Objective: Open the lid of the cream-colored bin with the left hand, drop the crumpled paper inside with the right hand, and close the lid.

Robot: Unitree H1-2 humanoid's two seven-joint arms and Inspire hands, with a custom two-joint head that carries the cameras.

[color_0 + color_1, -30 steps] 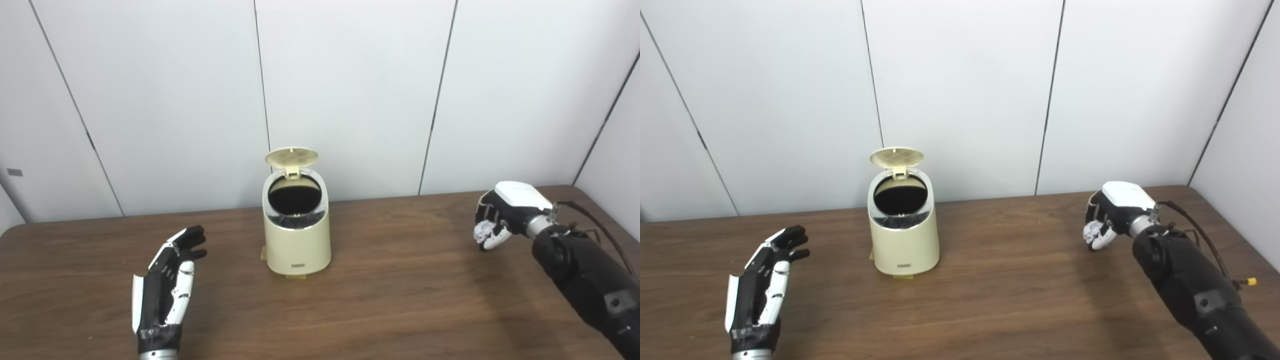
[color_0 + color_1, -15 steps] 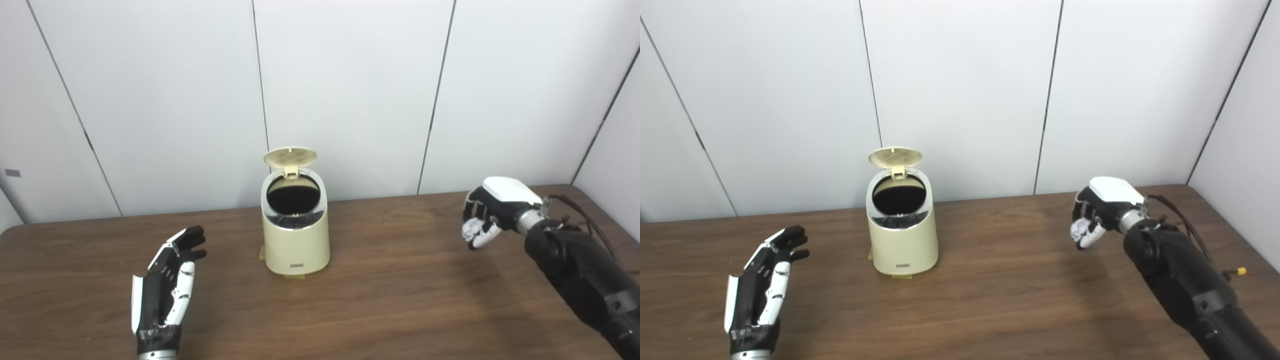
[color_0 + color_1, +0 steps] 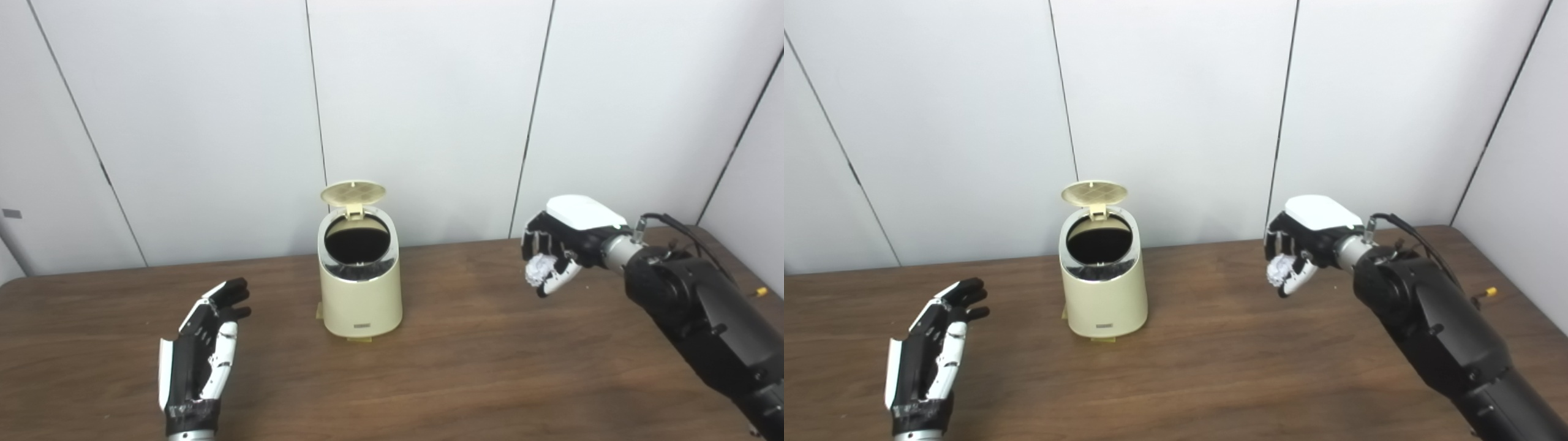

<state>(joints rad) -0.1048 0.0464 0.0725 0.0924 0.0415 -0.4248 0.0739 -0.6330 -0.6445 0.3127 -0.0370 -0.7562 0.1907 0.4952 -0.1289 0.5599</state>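
The cream-colored bin point(image 3: 360, 288) stood upright toward the back of the desk point(image 3: 465, 367), a small rounded tub with a shiny rim around its slanted mouth. Its lid point(image 3: 353, 193), a ribbed cream disc, was tipped up on the rear hinge and stood fully open, so the dark inside showed; whether anything lay within could not be made out. The crumpled paper point(image 3: 539, 267) was a small white wad held off the desk in the curled fingers of the right hand point(image 3: 560, 242), well to the right of the bin and about level with its mouth.
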